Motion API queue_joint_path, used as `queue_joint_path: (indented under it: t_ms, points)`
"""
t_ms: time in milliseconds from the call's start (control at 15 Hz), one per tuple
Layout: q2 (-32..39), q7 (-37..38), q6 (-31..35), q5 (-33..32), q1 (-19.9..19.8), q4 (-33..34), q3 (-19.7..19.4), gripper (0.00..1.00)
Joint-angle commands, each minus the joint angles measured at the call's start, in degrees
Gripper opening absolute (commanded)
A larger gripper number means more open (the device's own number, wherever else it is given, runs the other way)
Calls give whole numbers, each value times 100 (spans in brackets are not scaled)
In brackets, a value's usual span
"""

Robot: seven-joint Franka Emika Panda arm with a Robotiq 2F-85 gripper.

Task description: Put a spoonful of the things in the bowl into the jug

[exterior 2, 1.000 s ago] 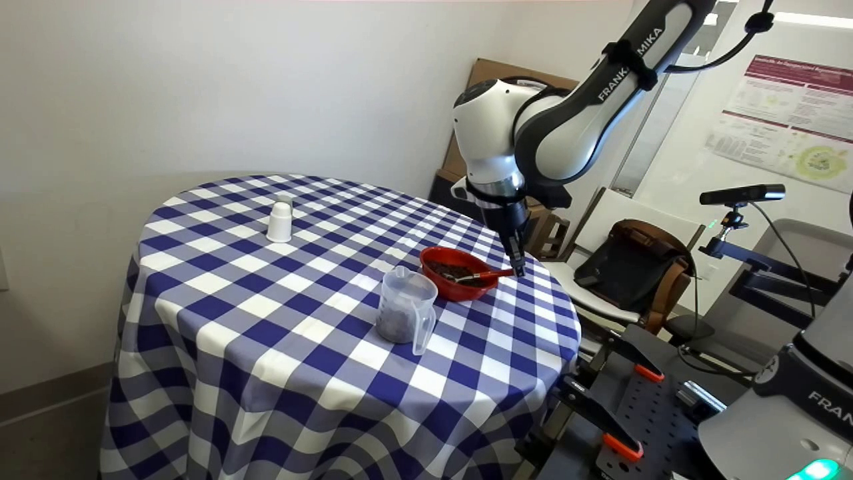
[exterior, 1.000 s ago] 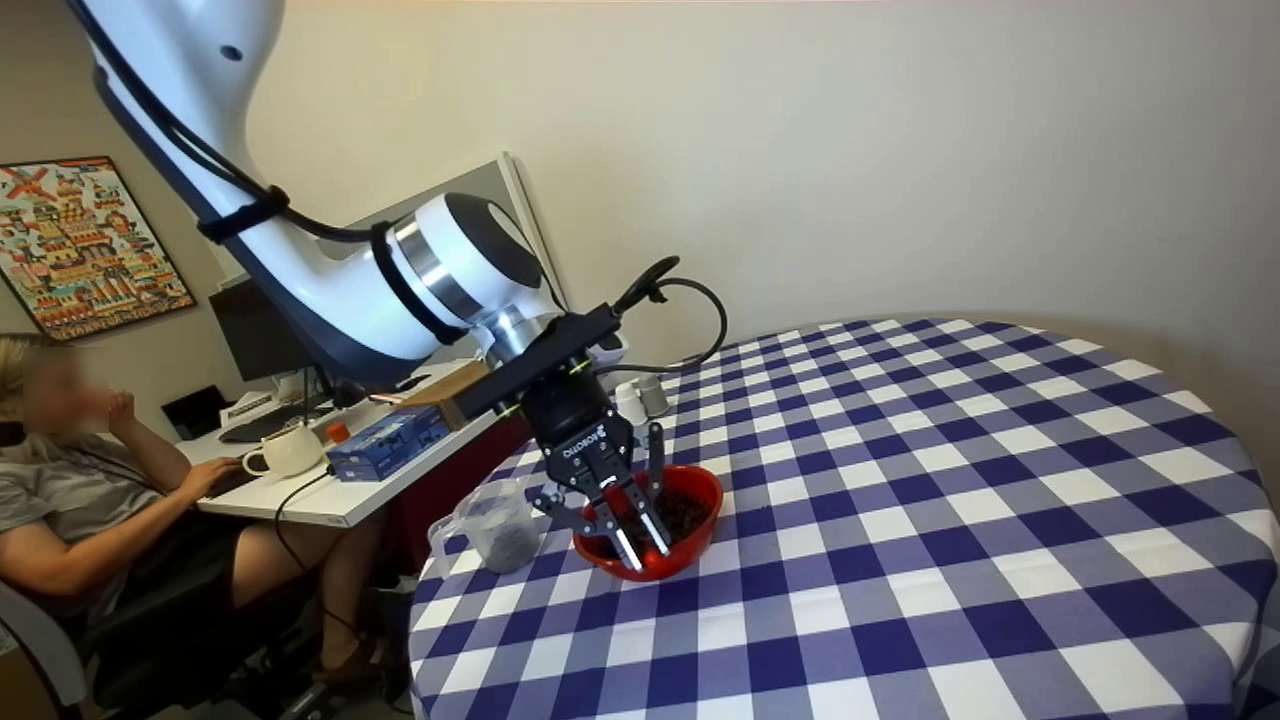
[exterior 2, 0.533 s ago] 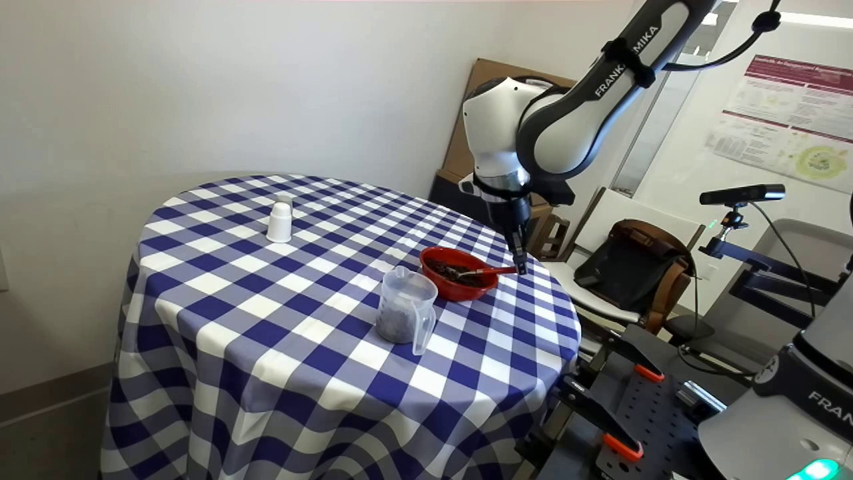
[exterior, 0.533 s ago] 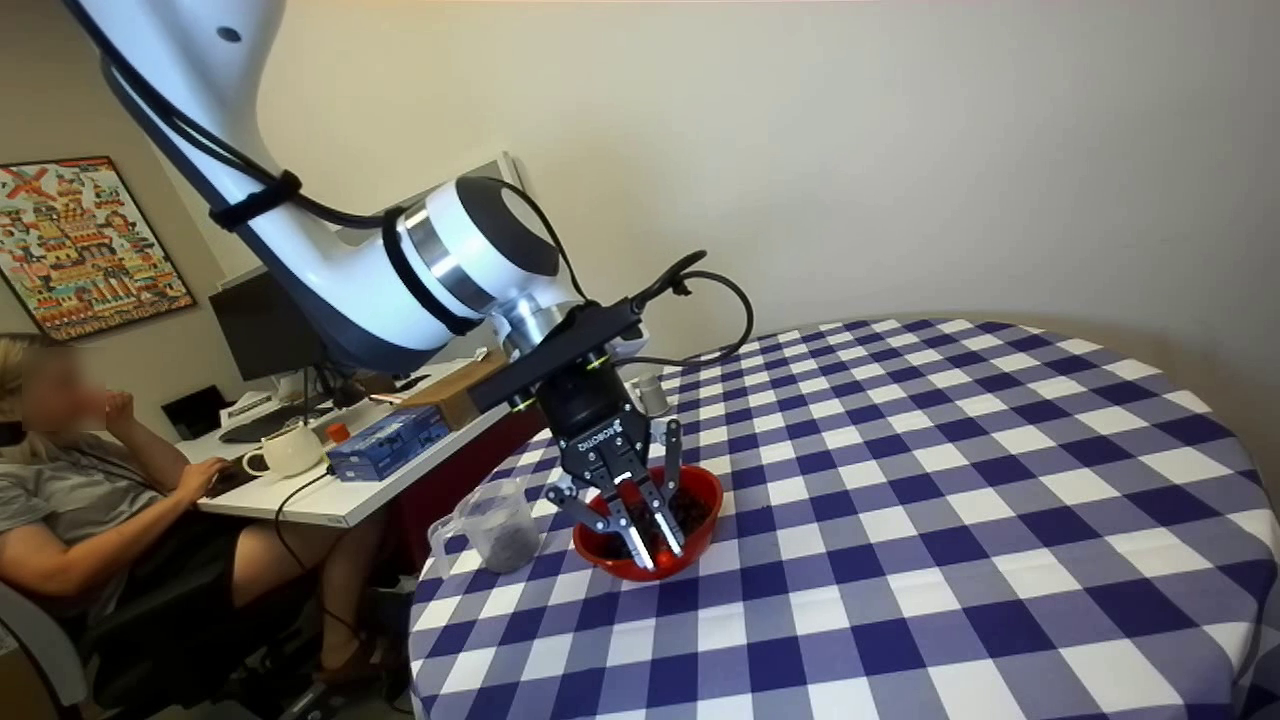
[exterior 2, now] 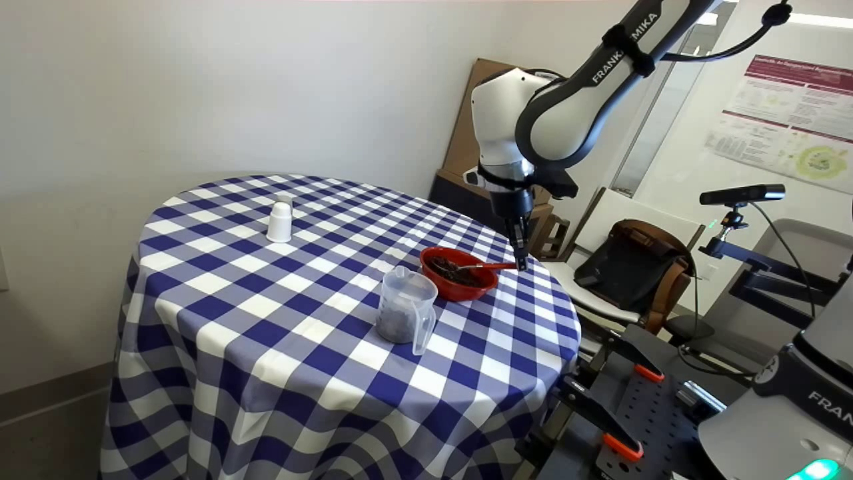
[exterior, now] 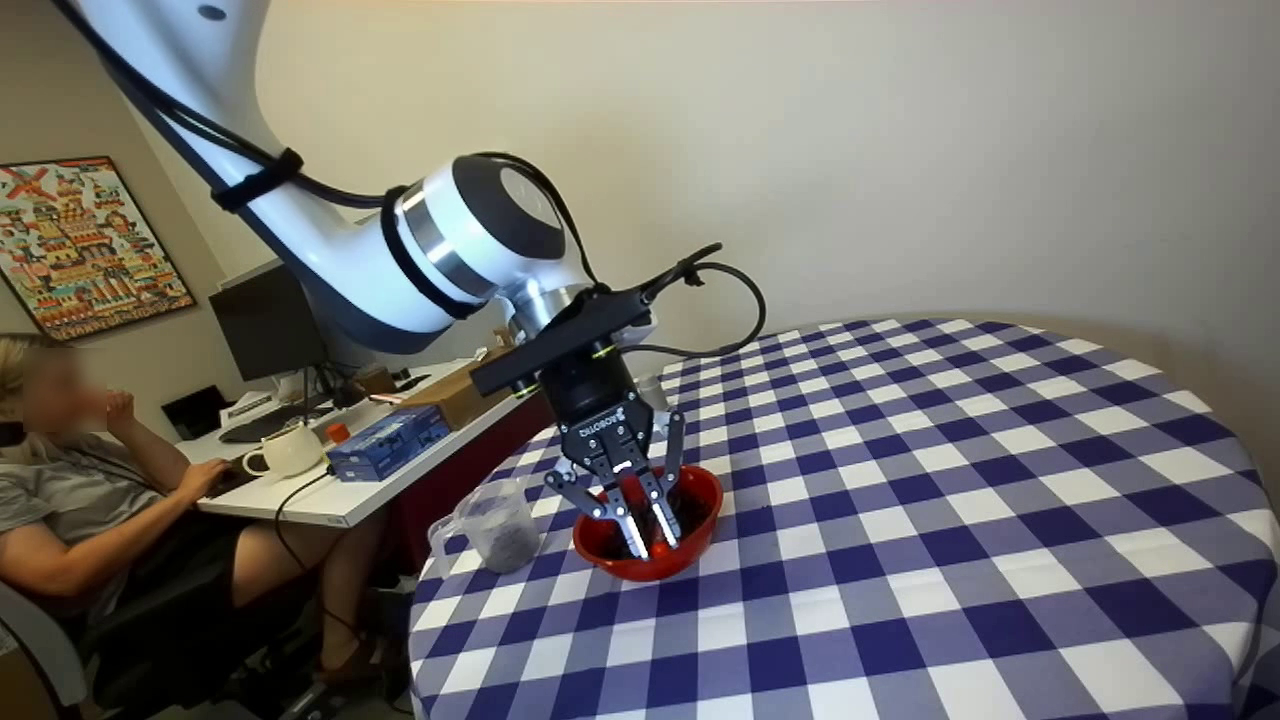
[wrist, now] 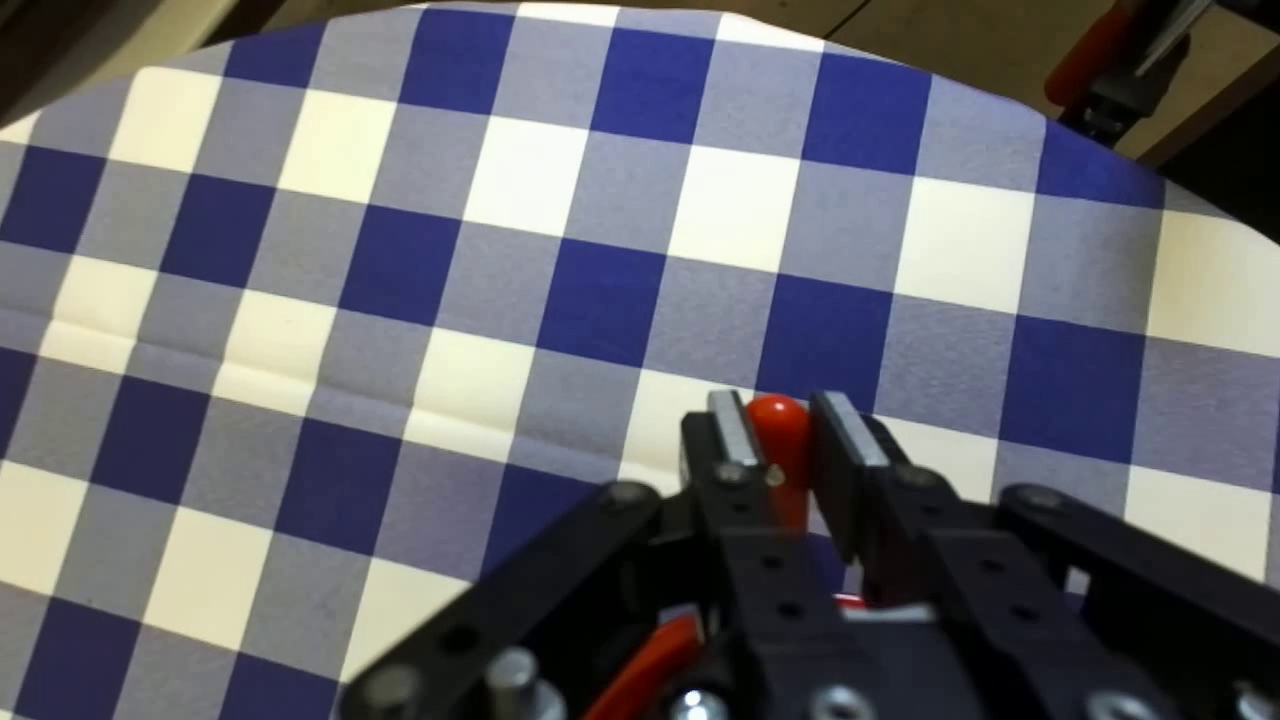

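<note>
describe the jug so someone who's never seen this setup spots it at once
Start with the blue-and-white checked tablecloth and find the red bowl on it. In an exterior view, the jug stands upright beside the bowl, nearer that camera. Unlike the opaque bowl, it is translucent and has a side handle.

Exterior views both overlook tablecloth [exterior 2: 266,300]; wrist view nearer, downward

Red-handled spoon [exterior 2: 496,266] partly beyond the red bowl [exterior 2: 460,291] of dark bits [exterior 2: 445,267], upright translucent jug [exterior 2: 402,312] just beside.
</note>
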Motion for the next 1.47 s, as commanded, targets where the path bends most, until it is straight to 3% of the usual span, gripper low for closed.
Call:
queue_joint_path:
  t_ms: [0, 800, 1400]
  points:
    - [-313, -428, 130, 223, -45, -185, -90, 5]
    - [-907, -1090, 175, 76, -176, -608, -352, 5]
    - [-1554, -1267, 212, 20, -79, -1193, -327, 5]
